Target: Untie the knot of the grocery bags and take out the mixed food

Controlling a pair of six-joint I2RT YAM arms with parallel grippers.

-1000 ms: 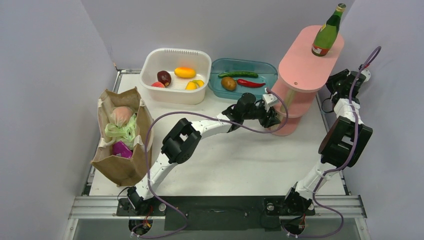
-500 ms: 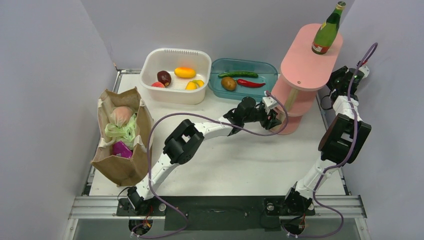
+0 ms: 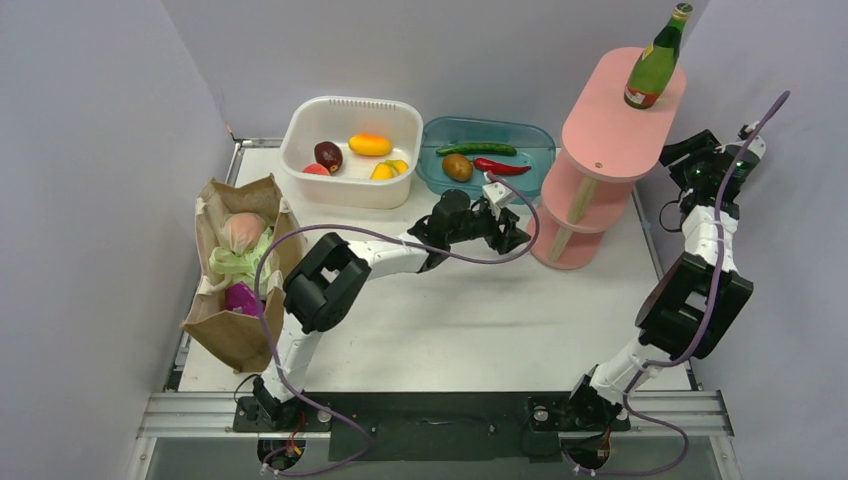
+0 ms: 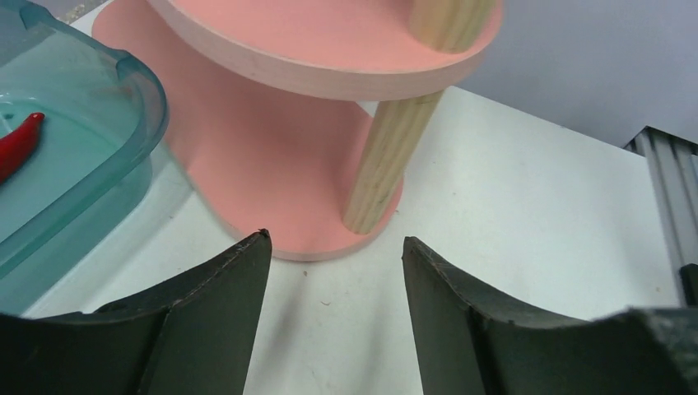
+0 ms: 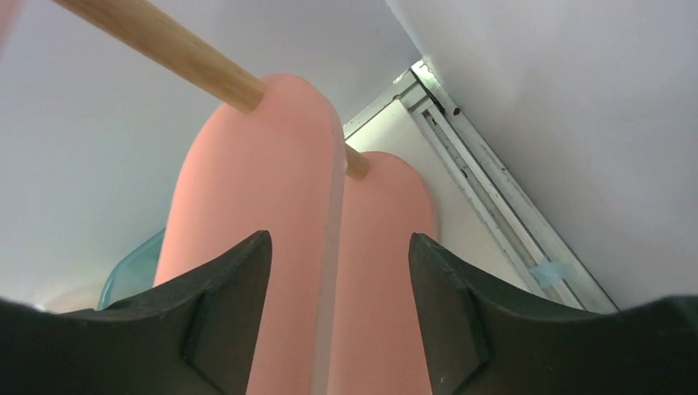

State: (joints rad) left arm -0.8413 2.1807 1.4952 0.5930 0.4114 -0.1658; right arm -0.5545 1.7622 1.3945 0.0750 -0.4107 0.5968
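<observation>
I see the brown paper bag (image 3: 235, 340) at the table's (image 3: 480, 320) left edge, green plastic bag (image 3: 240, 260) and purple packet (image 3: 243, 297) inside.

The paper bag (image 3: 252, 345) stands at the tabletop's (image 3: 480, 320) left edge, the plastic bag (image 3: 240, 262) inside it. At the back a fruit tub (image 3: 350, 102) sits left of a vegetable tub (image 3: 492, 125); right of both, a tiered stand (image 3: 610, 130) carries the bottle (image 3: 655, 65) on top.

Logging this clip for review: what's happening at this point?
Both claws are open and empty: left claw low at the base of the pink shelf, right claw beside its tiers. The green bottle stands on top. The paper bag holds the plastic bag and purple packet. Fruit lies in the white tub.
</observation>
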